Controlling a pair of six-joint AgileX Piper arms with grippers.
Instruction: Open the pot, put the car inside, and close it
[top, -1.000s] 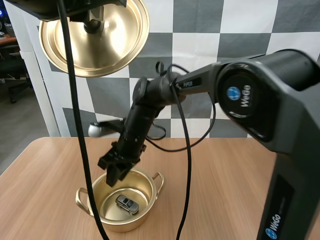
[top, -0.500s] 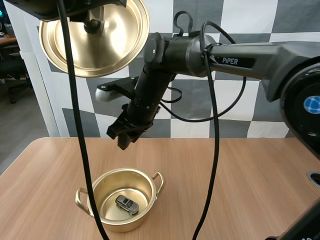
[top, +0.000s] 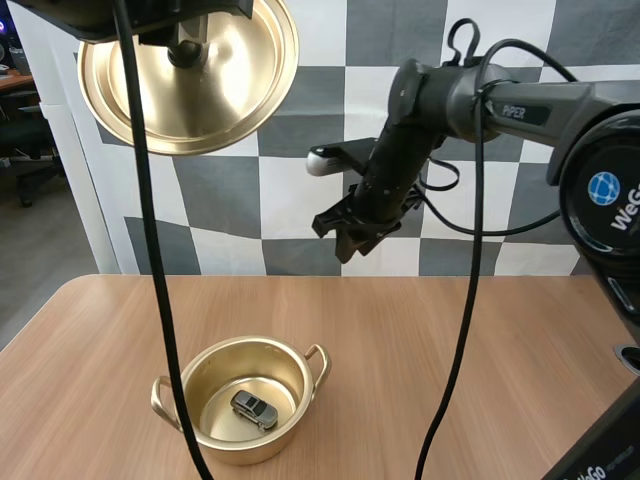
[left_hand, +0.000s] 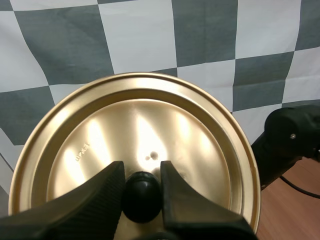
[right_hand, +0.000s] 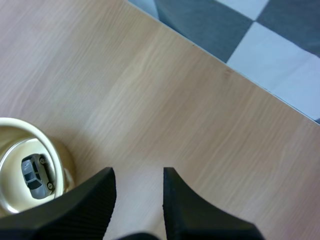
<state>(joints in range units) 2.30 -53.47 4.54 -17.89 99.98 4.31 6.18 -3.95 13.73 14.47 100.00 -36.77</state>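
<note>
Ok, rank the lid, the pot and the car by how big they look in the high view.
1. lid: looks largest, but it hangs nearer the camera, so that lead is unsure.
2. pot
3. car: clearly smallest, lying inside the pot.

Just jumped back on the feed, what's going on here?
The left gripper holds the lid by its knob, high above the table. The car already lies inside the open pot. The right gripper hangs open and empty above the table, away from the pot. Only closing the pot is left.
</note>
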